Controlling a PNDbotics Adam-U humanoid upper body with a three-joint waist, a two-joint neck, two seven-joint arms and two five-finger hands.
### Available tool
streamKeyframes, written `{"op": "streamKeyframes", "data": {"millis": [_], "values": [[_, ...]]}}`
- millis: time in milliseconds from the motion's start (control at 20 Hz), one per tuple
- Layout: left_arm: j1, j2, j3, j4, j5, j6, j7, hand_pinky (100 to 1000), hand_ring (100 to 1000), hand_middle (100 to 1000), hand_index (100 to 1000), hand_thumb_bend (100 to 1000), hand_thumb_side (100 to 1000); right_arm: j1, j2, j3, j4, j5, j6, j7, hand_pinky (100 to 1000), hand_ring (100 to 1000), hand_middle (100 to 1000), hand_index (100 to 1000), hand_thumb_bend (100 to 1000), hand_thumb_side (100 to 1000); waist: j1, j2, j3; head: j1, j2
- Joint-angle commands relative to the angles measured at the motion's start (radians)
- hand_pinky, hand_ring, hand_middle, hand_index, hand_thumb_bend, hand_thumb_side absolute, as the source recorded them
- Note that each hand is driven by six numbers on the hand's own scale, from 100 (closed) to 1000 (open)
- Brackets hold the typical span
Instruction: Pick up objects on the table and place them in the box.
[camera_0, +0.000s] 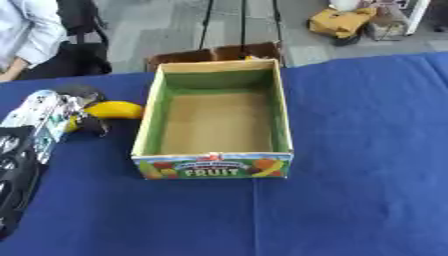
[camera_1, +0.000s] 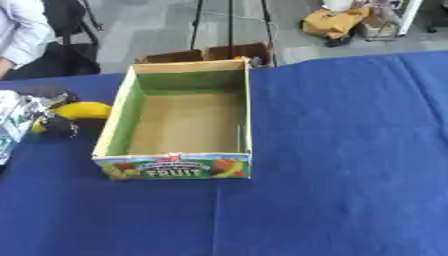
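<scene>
Left hand enters from the left edge with dark fingers curled round a yellow banana, which sits low over the blue table. Box stands just right of the hand, open, inside bare; its near left wall lies between banana and interior. Right hand not seen.

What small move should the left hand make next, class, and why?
Probably lift the banana and carry it right, over the box wall. The left hand looks curled round the banana's near end, just left of the box, and the box floor shows nothing in it. The right hand is out of view.
</scene>
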Motion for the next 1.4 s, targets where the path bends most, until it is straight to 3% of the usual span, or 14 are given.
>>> {"op": "streamKeyframes", "data": {"millis": [50,1400], "values": [[-0.022,0.028,0.009,-0.007,-0.004,0.007,0.009,729,798,748,824,100,262,-0.006,-0.031,-0.009,-0.020,-0.010,0.003,-0.001,661,690,568,703,100,1000,0.010,-0.008,-0.001,0.003,-0.006],[-0.031,0.034,0.010,-0.015,-0.011,0.023,0.001,723,788,733,799,100,310,0.009,-0.010,-0.010,-0.020,-0.013,0.005,0.000,664,692,569,706,100,1000,0.004,-0.046,0.018,-0.003,0.022]]}}
